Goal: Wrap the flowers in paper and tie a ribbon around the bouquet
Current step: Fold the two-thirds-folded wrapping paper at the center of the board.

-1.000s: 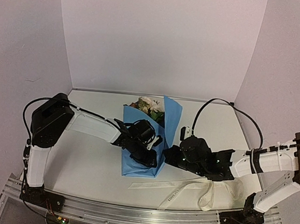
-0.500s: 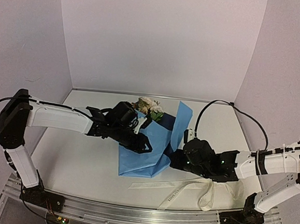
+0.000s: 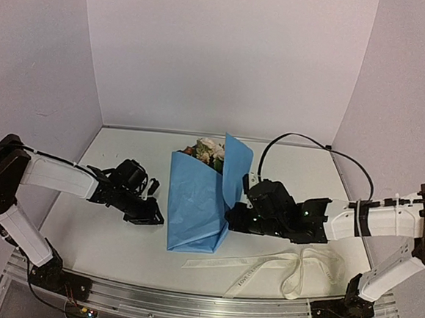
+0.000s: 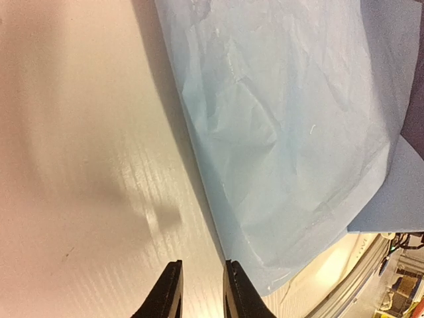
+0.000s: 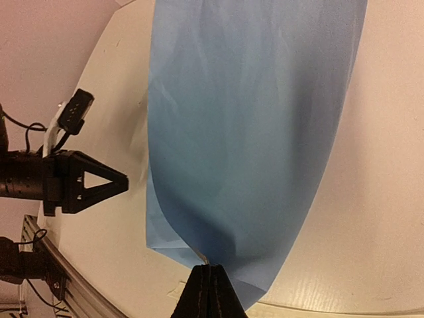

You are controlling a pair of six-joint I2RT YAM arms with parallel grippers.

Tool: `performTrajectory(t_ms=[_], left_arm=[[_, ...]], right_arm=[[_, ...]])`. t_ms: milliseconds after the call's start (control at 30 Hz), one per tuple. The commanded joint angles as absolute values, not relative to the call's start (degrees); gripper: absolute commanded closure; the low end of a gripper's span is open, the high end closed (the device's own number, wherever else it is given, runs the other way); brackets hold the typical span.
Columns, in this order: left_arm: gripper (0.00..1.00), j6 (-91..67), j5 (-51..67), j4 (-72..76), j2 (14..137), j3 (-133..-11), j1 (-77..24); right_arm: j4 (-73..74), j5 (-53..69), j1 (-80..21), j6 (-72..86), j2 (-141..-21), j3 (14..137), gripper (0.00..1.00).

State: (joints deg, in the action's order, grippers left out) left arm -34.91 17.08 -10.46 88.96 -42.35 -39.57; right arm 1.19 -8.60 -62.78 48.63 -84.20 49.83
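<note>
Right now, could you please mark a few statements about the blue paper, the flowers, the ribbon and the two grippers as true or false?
1. The right gripper is shut on an edge of the large light-blue paper sheet. True.
2. The left gripper grips that sheet. False: it sits beside the sheet over the white table, jaws slightly apart, holding nothing.
3. The long cream-white ribbon is tied around the sheet. False: it lies loose on the table, nearer the arm bases.
4. The cream and rust-brown flowers show at the sheet's far end. True.
</note>
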Motion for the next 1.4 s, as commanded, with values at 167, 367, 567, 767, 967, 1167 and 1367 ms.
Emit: performTrajectory(t_ms=[167,367,567,767,967,1167,1367], left_arm=[[0.83,-33.4,22.4,-4.3,95.1,-45.7,-41.1],[0.85,-33.1,23.7,-3.3,96.1,-46.1,-41.6],[0.86,-33.1,24.3,-2.5,97.0,-47.0,-41.7],[0.86,-33.8,25.1,-1.4,97.6,-47.2,-41.7],[0.86,-34.5,25.5,-0.4,97.6,-46.9,-41.7],[0.83,-35.3,24.5,-0.3,94.0,-44.7,-41.7],[0.80,-36.5,22.7,-0.4,87.8,-43.0,-41.5]], right_arm=[[6.1,15.7,-58.0,47.6,-97.2,66.0,1.00],[8.1,27.6,-55.4,50.0,-106.9,75.3,1.00],[11.4,30.5,-55.3,49.5,-113.2,79.5,1.00],[13.2,29.1,-55.4,47.6,-116.0,79.0,1.00],[13.7,26.1,-55.4,46.1,-117.2,77.9,1.00],[13.6,23.7,-55.4,45.8,-116.6,77.5,1.00],[13.6,22.3,-55.3,45.9,-116.3,77.6,1.00]])
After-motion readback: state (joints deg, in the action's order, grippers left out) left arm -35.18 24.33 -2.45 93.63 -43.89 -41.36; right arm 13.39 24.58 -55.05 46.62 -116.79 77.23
